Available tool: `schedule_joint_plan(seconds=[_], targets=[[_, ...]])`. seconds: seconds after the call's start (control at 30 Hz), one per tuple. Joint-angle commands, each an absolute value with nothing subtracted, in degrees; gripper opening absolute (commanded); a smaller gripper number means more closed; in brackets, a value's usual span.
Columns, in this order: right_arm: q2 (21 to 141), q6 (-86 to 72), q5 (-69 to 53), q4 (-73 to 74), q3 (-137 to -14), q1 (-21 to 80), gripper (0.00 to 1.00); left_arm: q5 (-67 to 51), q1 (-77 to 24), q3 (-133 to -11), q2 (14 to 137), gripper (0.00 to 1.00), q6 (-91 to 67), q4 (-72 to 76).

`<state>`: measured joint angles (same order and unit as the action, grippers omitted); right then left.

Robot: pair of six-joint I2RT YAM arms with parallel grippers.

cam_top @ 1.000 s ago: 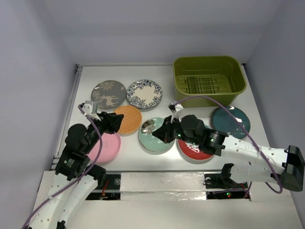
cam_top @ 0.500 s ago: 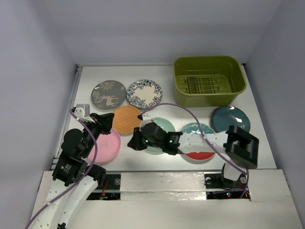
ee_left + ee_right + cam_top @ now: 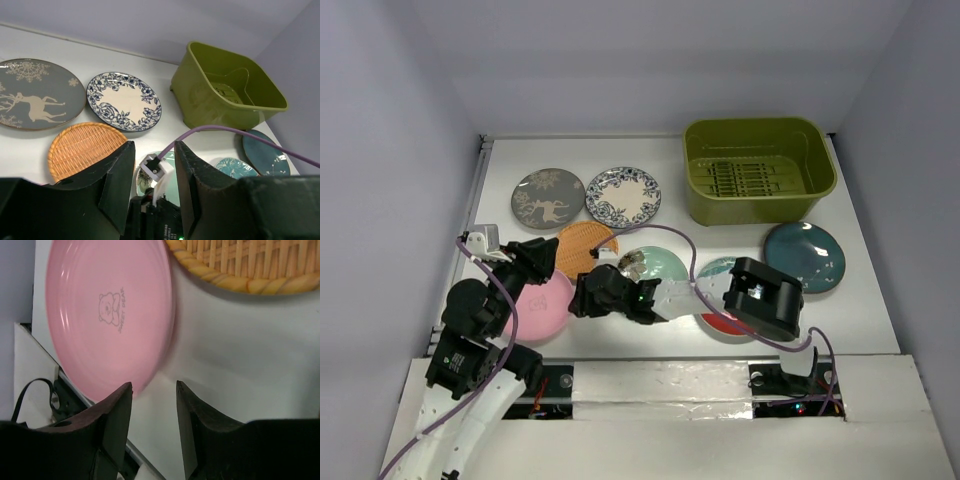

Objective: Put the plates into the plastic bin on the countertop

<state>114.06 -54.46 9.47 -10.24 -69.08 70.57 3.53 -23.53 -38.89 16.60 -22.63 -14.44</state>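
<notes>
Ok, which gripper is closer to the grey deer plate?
Left. The left gripper is just below the grey deer plate in the top view; the right gripper is lower, beside the pink plate.

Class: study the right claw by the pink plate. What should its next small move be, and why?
Probably ease the right claw forward so its open jaws straddle the rim of the pink plate. The jaws stand apart and empty just short of it, and the plastic bin holds no plates.

The left gripper (image 3: pixel 538 258) hangs over the pink plate's (image 3: pixel 546 303) far edge. The right gripper (image 3: pixel 583 298) reaches low beside its right rim. Both have parted, empty jaws.
</notes>
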Motion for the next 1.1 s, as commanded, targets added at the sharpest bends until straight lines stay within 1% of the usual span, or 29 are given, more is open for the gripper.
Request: schedule_joint_plan(seconds=[0.0,0.23,0.4,0.5,0.53,0.57,0.63,0.67,0.73,0.77,0.87,0.93,0.97,1.0,1.07], targets=[[115.6,-56.1,12.4,-11.3,-73.6,70.3,0.46,3.7,-23.7,-38.8,15.9,0.34,-22.7,-12.5],[119.1,-59.1,11.4,-13.4,-74.4,69.2,0.44,3.4,-23.7,-38.8,15.9,0.35,-22.6,-12.5],[119.9,-59.0,12.0,-13.0,-74.8,68.6,0.37,3.5,-23.7,-38.8,15.6,0.35,-22.5,-12.4],[120.1,-58.0,11.4,-13.5,-75.6,68.6,0.36,3.4,-23.7,-38.8,15.5,0.35,-22.5,-12.5],[120.5,-57.9,11.4,-13.4,-75.8,68.6,0.34,3.5,-23.7,-38.8,15.6,0.35,-22.5,-12.4],[120.6,-57.7,11.1,-13.4,-76.1,68.6,0.24,3.6,-23.7,-38.8,15.5,0.35,-22.6,-12.6],[120.7,-57.6,10.7,-13.4,-76.7,68.6,0.16,3.9,-23.7,-38.8,15.5,0.35,-22.7,-12.7],[120.3,-57.6,11.2,-13.4,-76.6,68.6,0.07,3.9,-23.7,-38.8,15.5,0.35,-22.7,-12.6],[119.1,-57.4,11.9,-14.1,-75.2,68.6,0.02,4.0,-23.7,-38.8,15.2,0.35,-22.7,-12.6],[118.0,-57.3,12.6,-14.3,-74.7,68.6,0.00,4.1,-23.7,-38.8,15.1,0.34,-22.8,-12.7],[112.4,-55.6,14.6,-14.8,-72.2,68.6,0.00,4.4,-23.7,-38.9,14.9,0.35,-22.8,-12.8],[106.1,-53.2,17.4,-13.4,-70.9,68.6,0.00,5.2,-23.7,-38.9,14.5,0.35,-22.9,-12.9],[103.7,-52.0,20.5,-12.7,-69.5,67.2,0.00,5.5,-23.7,-39.0,14.3,0.35,-22.9,-13.1],[99.3,-49.6,21.8,-12.0,-68.8,66.4,0.00,6.0,-23.7,-39.0,14.0,0.35,-23.1,-13.2],[95.1,-47.0,23.5,-9.2,-67.4,63.4,0.00,6.2,-23.7,-39.2,13.5,0.34,-23.1,-13.3]])
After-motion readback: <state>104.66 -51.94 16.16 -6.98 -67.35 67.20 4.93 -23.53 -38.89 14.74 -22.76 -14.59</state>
